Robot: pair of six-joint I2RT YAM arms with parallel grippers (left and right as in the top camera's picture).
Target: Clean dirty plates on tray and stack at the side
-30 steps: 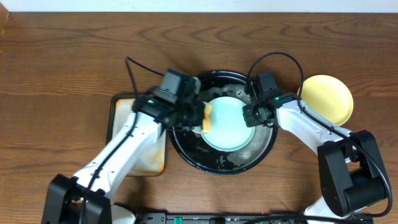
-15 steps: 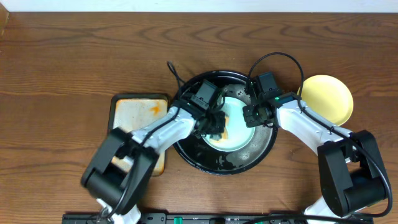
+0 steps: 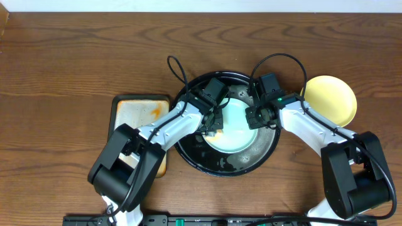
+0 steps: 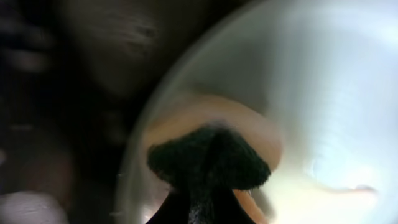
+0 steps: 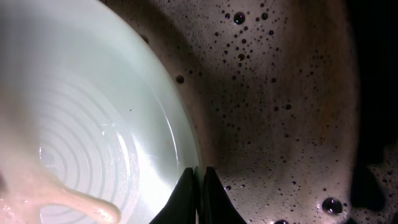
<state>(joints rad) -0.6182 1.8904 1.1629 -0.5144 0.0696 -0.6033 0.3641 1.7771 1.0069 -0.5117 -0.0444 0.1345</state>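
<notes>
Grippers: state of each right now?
Left gripper: shut on the sponge.
Right gripper: shut on the rim of the mint plate.

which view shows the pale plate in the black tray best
Overhead: it shows most of the plate inside the tray. Left wrist is a blurry close-up of its rim; right wrist shows only part of it.
</notes>
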